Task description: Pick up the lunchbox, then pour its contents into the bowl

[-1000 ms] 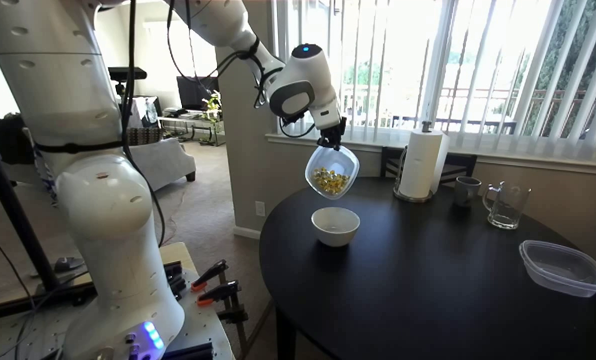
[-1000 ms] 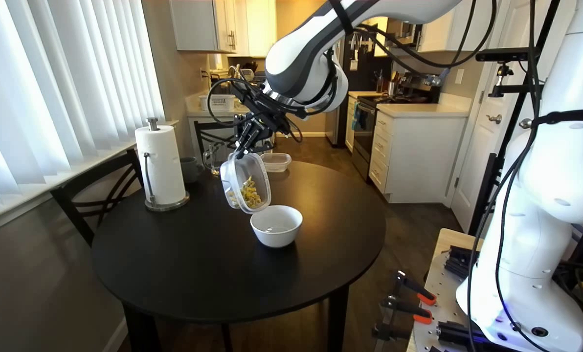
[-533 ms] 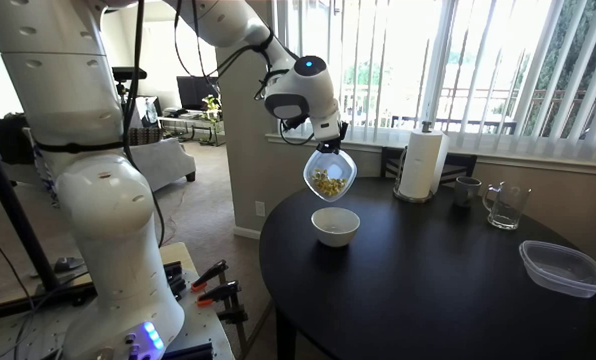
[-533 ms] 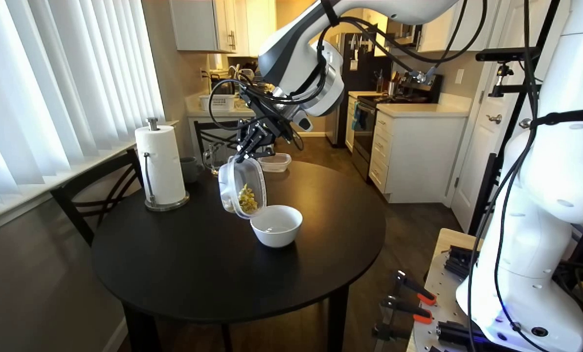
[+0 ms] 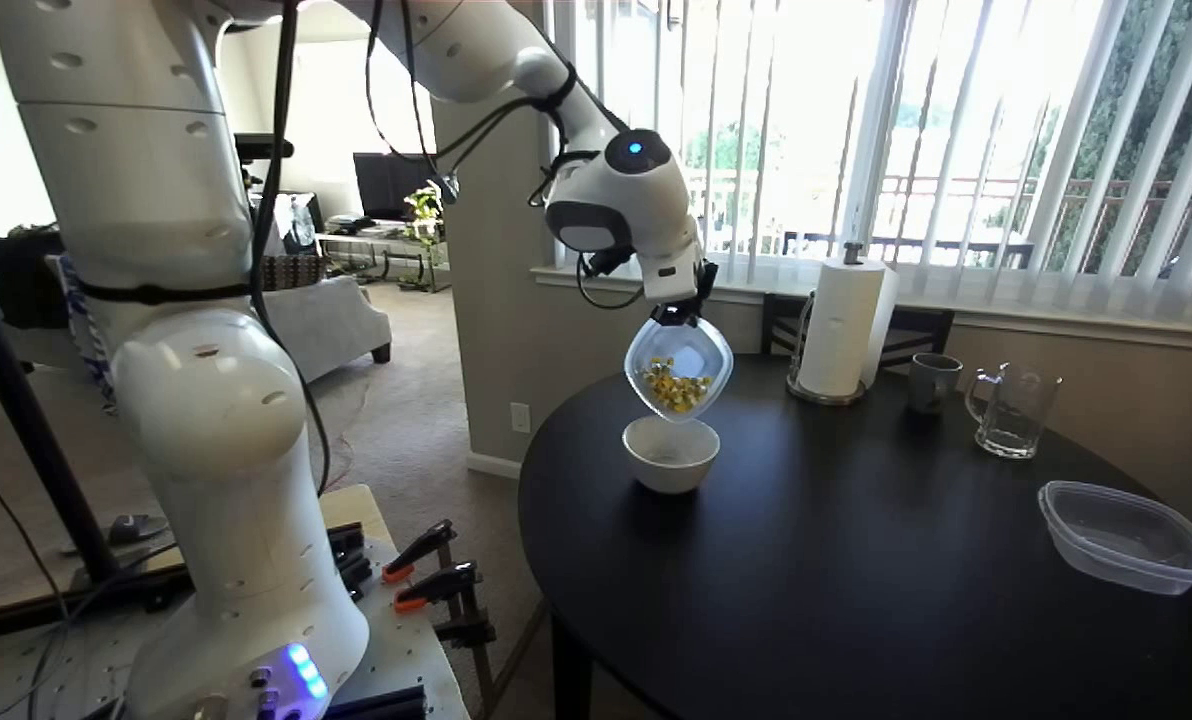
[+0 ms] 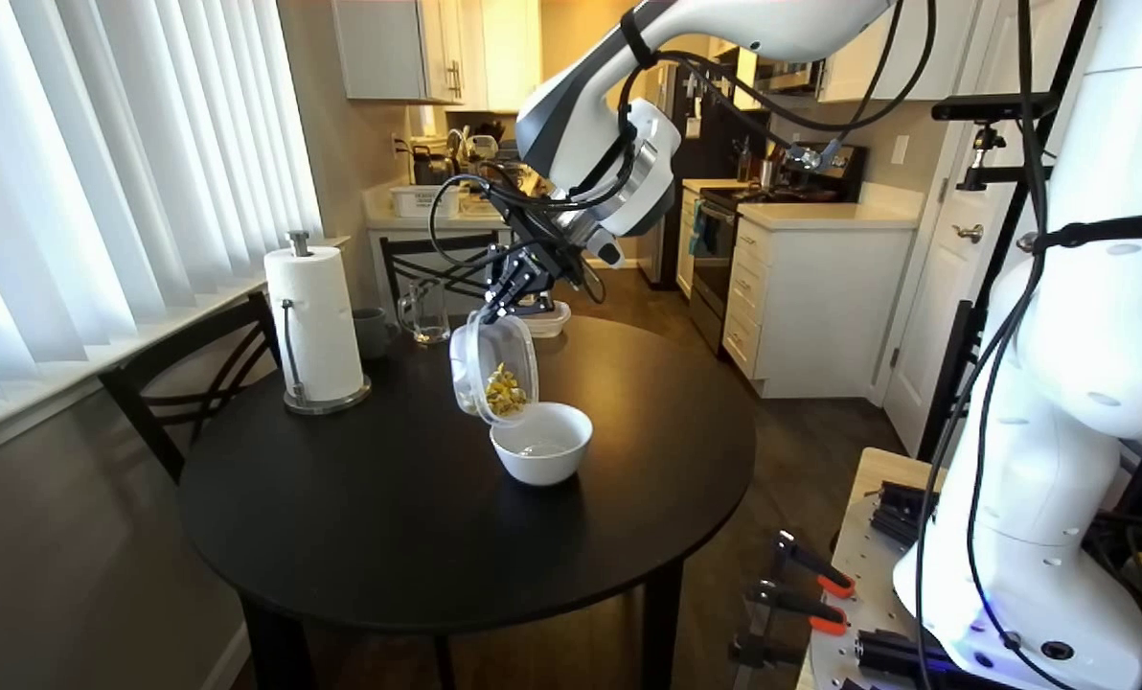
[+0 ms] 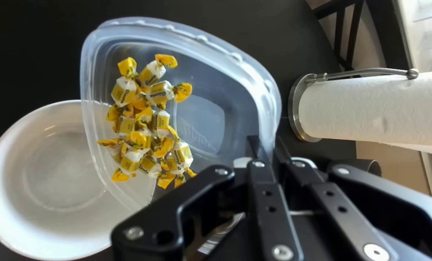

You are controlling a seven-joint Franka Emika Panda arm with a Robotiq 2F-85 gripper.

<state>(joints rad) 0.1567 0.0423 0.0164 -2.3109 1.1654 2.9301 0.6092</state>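
Observation:
My gripper (image 5: pixel 678 318) is shut on the upper edge of the clear lunchbox (image 5: pixel 694 352), one finger on each side of its wall in the wrist view (image 7: pixel 265 139). The lunchbox hangs steeply tilted, opening sideways, in both exterior views. Its contents, yellow-and-white wrapped candies (image 7: pixel 143 127), lie heaped along its low side, still inside; they also show in an exterior view (image 6: pixel 504 391). The white bowl (image 6: pixel 542 465) stands upright on the table and looks empty inside in the wrist view (image 7: pixel 60 174). The lunchbox's low corner overlaps the bowl's rim; I cannot tell if they touch.
A paper towel roll on a metal stand (image 5: pixel 836 330) stands on the dark round table (image 5: pixel 836 580). A grey mug (image 5: pixel 931 385), a glass mug (image 5: pixel 1016 420) and a flatter clear container (image 5: pixel 1126 540) stand farther along it. A chair (image 6: pixel 197 355) is by the window.
The gripper and lunchbox have come down, then shifted sideways, bringing the low corner over the bowl's rim. The candies have stayed in the lunchbox. The bowl has not moved.

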